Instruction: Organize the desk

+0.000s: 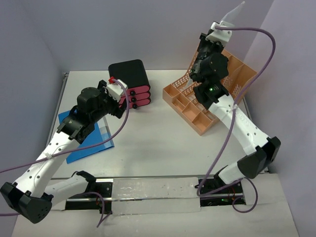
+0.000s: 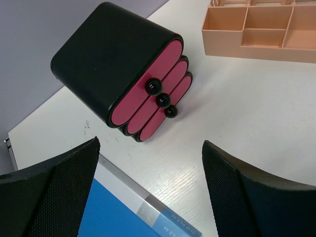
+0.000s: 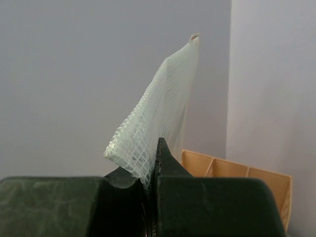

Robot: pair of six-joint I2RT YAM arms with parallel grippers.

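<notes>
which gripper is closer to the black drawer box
Left. The left gripper hovers open just in front of the drawer box; the right gripper is raised over the rack, shut on a mesh sheet.

Matte desk [image 1: 158, 143], translucent mesh pouch [image 3: 158, 123]

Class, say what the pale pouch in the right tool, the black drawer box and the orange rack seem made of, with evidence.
Pouch: probably translucent plastic film, grid threads showing. Drawer box: likely matte moulded plastic, glossy knobs. Rack: seemingly rigid plastic, smooth matte surfaces.
</notes>
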